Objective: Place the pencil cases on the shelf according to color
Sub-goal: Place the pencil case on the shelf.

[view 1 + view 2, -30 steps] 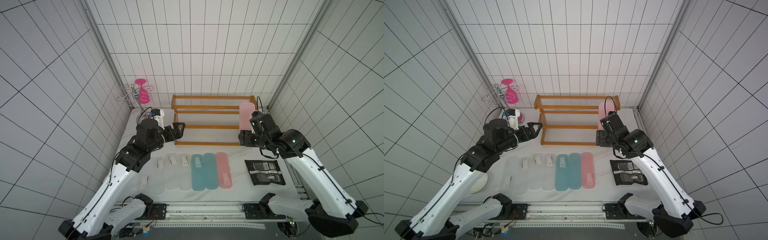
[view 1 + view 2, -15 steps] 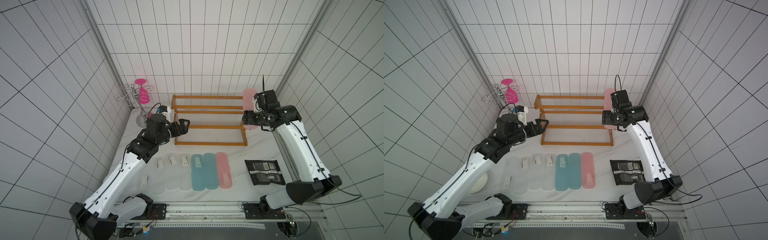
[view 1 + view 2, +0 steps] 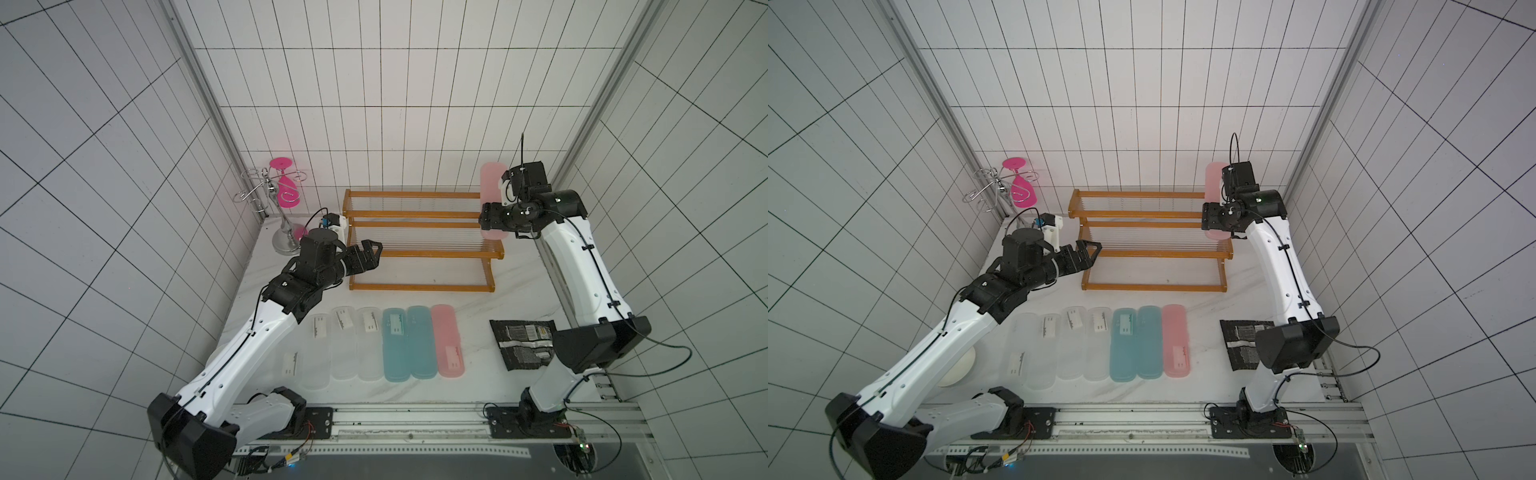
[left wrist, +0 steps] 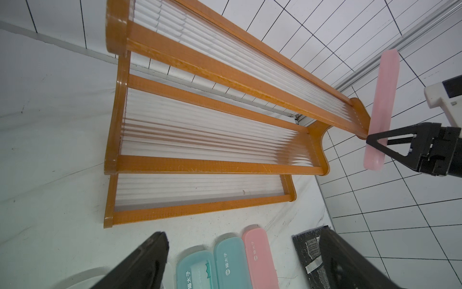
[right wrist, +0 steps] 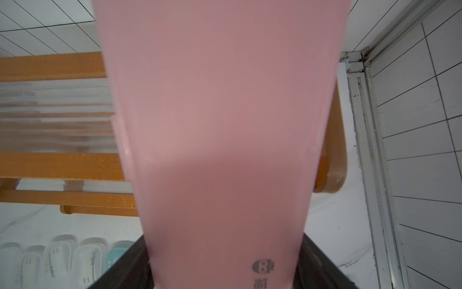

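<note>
Eight pencil cases are in view. One, the held pink case (image 3: 490, 187), stands upright in the air at the far right end of the shelf (image 3: 419, 286). The right fingers (image 4: 400, 131) are set against its narrow side edges, below its middle.

The left wrist view shows it edge-on, overlapping the end post of the top tier; contact there cannot be told. The right wrist view shows only its broad pink face (image 5: 225, 125). That face carries a small round face logo and Chinese characters cut off at the frame edge.

Seven lie flat side by side on the white worktop (image 3: 519, 291), nearer than the shelf. From the left they are four clear cases (image 3: 1073, 345), two teal-blue cases (image 3: 1149, 340) and the flat pink case (image 3: 1176, 340).

Both top views show white labels on several, with print too small to read. The left wrist view instead shows a round logo and a line of Chinese characters on the teal and pink lids.

The left fingers (image 4: 145, 265) are spread wide beside the shelf's left end.

A black foil packet (image 3: 523, 345) lies right of the row. A chrome wire stand (image 3: 270, 199) sits at the far left.
</note>
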Action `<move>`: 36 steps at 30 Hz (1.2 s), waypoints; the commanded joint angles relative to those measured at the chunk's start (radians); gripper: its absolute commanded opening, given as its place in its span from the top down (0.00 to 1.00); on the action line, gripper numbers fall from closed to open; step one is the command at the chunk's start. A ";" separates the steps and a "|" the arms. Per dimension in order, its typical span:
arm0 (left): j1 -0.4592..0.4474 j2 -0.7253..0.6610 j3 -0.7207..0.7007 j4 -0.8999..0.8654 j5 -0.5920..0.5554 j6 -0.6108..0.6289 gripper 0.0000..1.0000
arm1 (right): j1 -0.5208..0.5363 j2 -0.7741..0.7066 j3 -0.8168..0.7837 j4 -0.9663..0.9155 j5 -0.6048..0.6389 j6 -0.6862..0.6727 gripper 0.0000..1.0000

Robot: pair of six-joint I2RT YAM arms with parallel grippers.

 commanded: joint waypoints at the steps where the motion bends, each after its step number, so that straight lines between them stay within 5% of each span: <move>1: -0.002 -0.004 -0.018 0.019 0.013 0.009 0.02 | -0.015 0.030 0.071 -0.011 -0.005 -0.012 0.29; 25: -0.002 -0.027 -0.051 0.000 0.025 0.006 0.02 | -0.033 0.075 0.161 -0.038 -0.019 0.005 0.09; 36: -0.002 -0.072 -0.058 -0.091 -0.047 0.017 0.02 | -0.034 -0.079 0.188 -0.044 -0.015 0.032 0.05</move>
